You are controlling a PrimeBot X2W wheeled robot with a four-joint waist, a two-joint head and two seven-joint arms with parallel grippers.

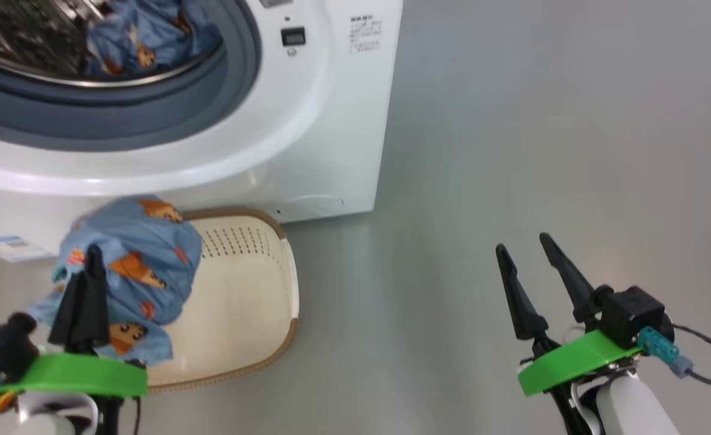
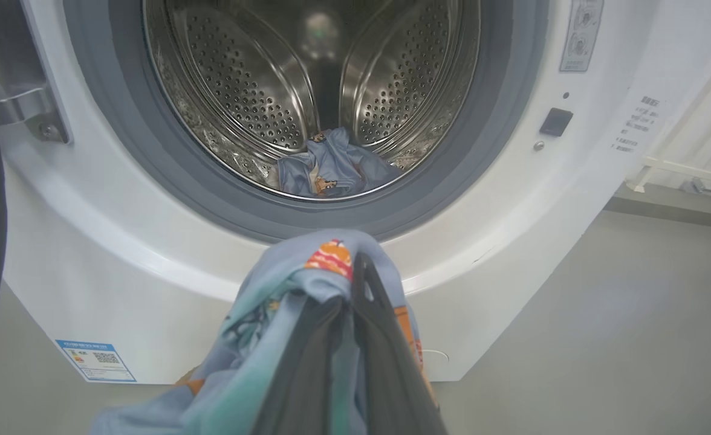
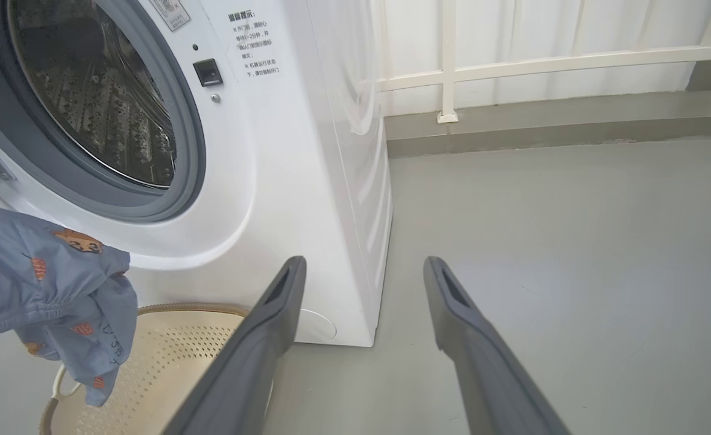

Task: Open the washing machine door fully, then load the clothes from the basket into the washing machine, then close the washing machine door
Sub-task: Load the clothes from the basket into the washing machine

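One washing machine [image 3: 307, 181] on grey floor [image 3: 573, 241], white wall [image 3: 543, 30] behind

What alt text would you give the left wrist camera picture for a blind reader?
The left pincer is shut on a light-blue printed garment, held in front of the washing machine's open steel drum, where another blue piece already lies. Grey floor shows to the right.

Bright, even light; slight motion blur.
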